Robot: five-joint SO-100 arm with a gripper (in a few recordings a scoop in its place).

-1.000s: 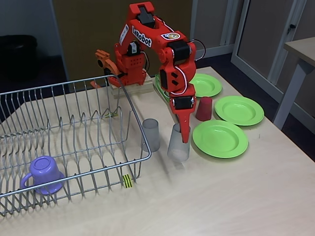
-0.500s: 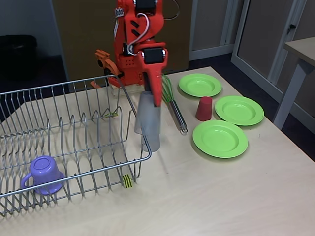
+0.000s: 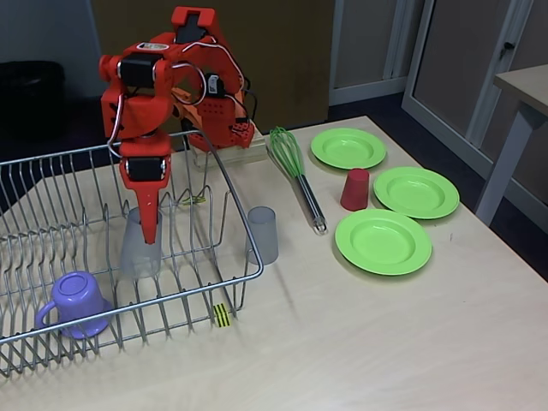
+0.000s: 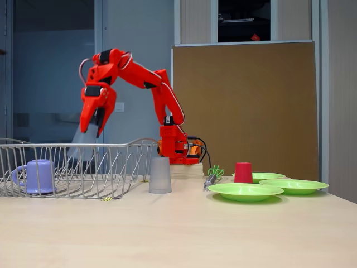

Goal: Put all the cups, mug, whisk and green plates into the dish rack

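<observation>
Sitting upside down inside the large silver wire dish rack, near its front left corner, is the squat lilac plastic mug, handle to the left in both fixed views. Right of it, over the rack's middle, the red two-finger gripper points downward, clenched on a translucent grey plastic tumbler; one finger runs down the tumbler's front wall. In a fixed view the tumbler hangs tilted, partly below the rack's top rail. A second translucent grey tumbler stands inverted on the desk just outside the rack's right wall. Further right lies the green-wired balloon whisk with its silver-and-black handle pointing toward the desk's front. A short opaque red tumbler stands inverted among three round lime-green plastic plates: one toward the back, one by the right edge, one nearest the front.
</observation>
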